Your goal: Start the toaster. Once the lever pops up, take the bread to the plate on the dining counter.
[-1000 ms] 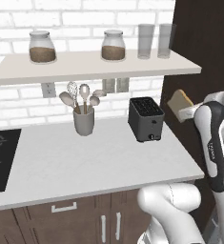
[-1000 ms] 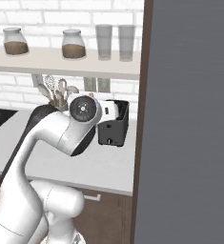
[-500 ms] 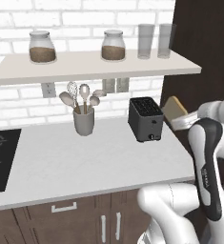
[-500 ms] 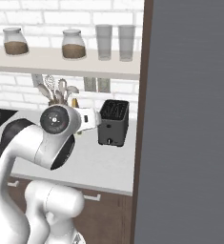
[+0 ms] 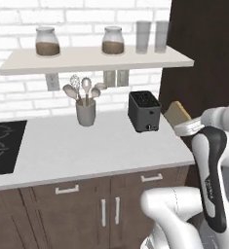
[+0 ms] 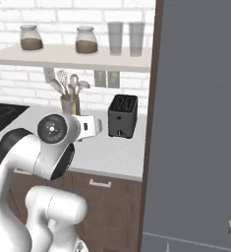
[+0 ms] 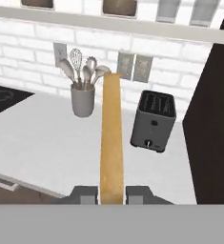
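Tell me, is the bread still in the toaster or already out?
Out. The bread is clamped edge-on between the shut gripper, off the counter, and the toaster slots look empty.

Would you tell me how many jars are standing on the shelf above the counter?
2, both on the shelf: one jar near its left end, the other jar toward the middle, left of the two glasses. None seems hidden.

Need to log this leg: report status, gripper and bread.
Gripper shut on the bread, slice edge-on between the jaws. Toaster on the counter, slots empty. Dark tall cabinet close on one side.
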